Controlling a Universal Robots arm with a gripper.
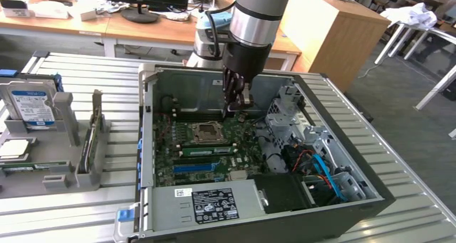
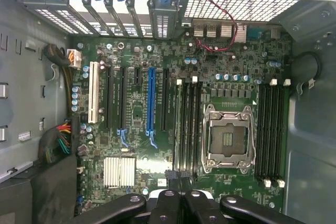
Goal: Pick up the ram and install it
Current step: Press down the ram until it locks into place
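one claw (image 1: 238, 110), tips together & holding nothing, hangs low over the board near the cpu socket (image 1: 211, 130), ram (image 1: 206, 149) looks sat in its slot just beside that socket, so prob press straight down, even force, no tilt.

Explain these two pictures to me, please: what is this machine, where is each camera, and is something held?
The machine is a robot arm. At its end sits a gripper, its fingers shut, reaching down into an open computer case on a metal table. One picture is taken from a camera beside the table. The other comes from a camera on the wrist, looking straight down at the green motherboard, the empty processor socket and the long slots. A ram stick sits in a slot on the board. On the exterior view's left stands a grey holder with a hard drive. I cannot tell whether the fingers hold anything.
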